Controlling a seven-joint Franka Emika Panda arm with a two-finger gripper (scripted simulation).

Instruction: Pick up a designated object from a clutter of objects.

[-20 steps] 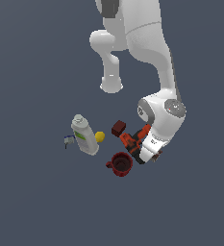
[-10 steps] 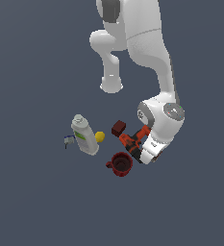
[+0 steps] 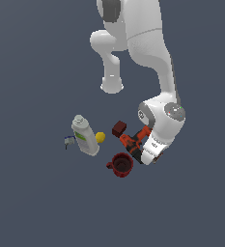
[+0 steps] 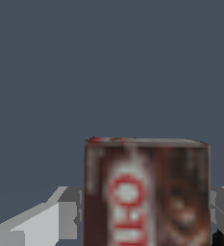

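The gripper has its fingers pinching the small box from both sides, beside the drill, so I think it should lift straight and slowly, with a firm hold, without bumping the mug.

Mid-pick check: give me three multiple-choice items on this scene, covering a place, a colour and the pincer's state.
1. The yellow ball lies: A between white bottle and dark-red cube; B inside the red mug; C on the drill.
2. The bottle's label is: A blue; B green; C orange.
3. The pincer is: A open above the mug; B holding the ball; C closed on the small box.
1 A: exterior view shows it between them. 2 B: green patch on white body. 3 C: fingers press both box sides.
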